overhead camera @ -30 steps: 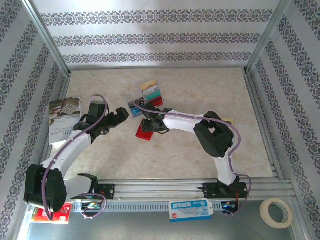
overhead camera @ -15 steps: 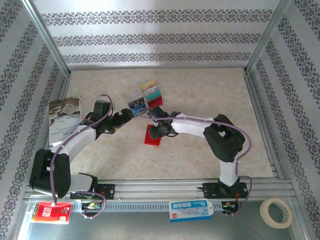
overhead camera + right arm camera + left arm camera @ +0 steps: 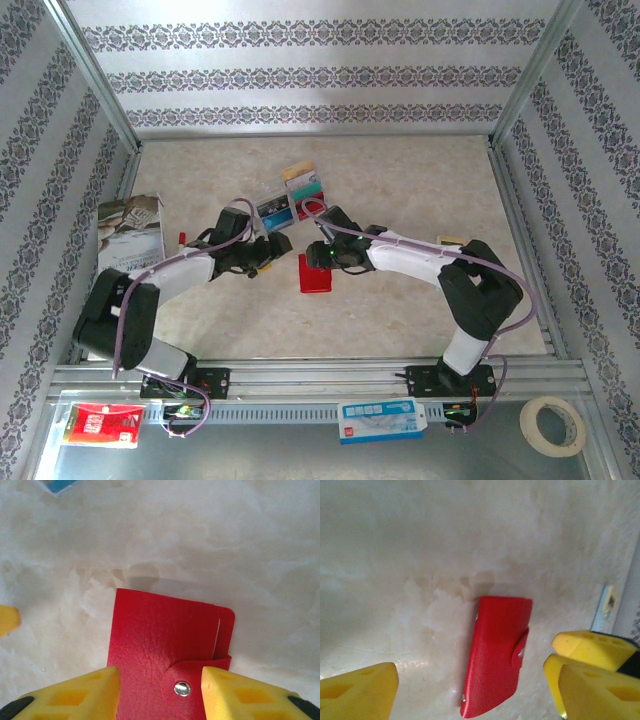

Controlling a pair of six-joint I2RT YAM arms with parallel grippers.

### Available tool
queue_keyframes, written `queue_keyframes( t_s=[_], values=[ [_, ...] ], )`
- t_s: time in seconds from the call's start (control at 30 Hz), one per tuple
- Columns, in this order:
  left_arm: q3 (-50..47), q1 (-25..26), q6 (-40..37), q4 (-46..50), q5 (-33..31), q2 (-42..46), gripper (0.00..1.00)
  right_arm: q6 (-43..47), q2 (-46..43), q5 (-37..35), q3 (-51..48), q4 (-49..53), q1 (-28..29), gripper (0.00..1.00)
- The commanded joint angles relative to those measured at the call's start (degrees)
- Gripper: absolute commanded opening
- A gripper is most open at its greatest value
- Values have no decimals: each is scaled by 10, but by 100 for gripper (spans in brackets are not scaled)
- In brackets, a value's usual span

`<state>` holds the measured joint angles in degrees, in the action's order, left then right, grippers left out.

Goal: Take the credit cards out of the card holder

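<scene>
The red card holder [image 3: 315, 273] lies shut on the table, its tab snapped. In the right wrist view the card holder [image 3: 165, 635] sits under my right gripper [image 3: 160, 682], whose open jaws straddle the tab end from above. My left gripper [image 3: 276, 248] is just left of it, and in the left wrist view it [image 3: 472, 687] stands wide open with the holder [image 3: 495, 660] lying between its fingers [image 3: 360, 690]. Several credit cards [image 3: 303, 187] lie in clear plastic behind the grippers, one of them blue-grey [image 3: 272, 210]. A teal card corner [image 3: 60, 485] shows at the top.
A magazine [image 3: 130, 235] lies at the left wall. On the front rail are a red-and-white packet [image 3: 100, 422], a blue-and-white packet [image 3: 380, 418] and a tape roll [image 3: 553, 425]. A small tan item [image 3: 450, 240] lies by the right arm.
Both arms have swung right toward the table's middle. The card holder has shifted right with the right gripper. The left gripper has come in close beside it.
</scene>
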<state>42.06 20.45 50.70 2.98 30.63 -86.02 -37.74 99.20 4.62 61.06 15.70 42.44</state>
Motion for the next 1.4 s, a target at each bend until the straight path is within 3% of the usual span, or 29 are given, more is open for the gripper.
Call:
queue_keyframes(
  t_s=[0.0, 0.27, 0.47, 0.83, 1.37],
  values=[
    [32, 24, -17, 1, 26, -23, 78, -43, 12, 11, -13, -9, -12, 44],
    [38, 43, 0, -48, 59, -75, 55, -70, 13, 17, -36, -6, -26, 32],
    [52, 49, -25, -22, 63, -105, 43, -85, 12, 20, -54, -11, -26, 22],
    [44, 53, -38, -29, 66, -118, 35, -85, 33, 26, -57, -10, -26, 16],
    [42, 57, -10, -137, 146, -141, 28, -82, 44, 39, -62, -24, -27, 16]
  ],
)
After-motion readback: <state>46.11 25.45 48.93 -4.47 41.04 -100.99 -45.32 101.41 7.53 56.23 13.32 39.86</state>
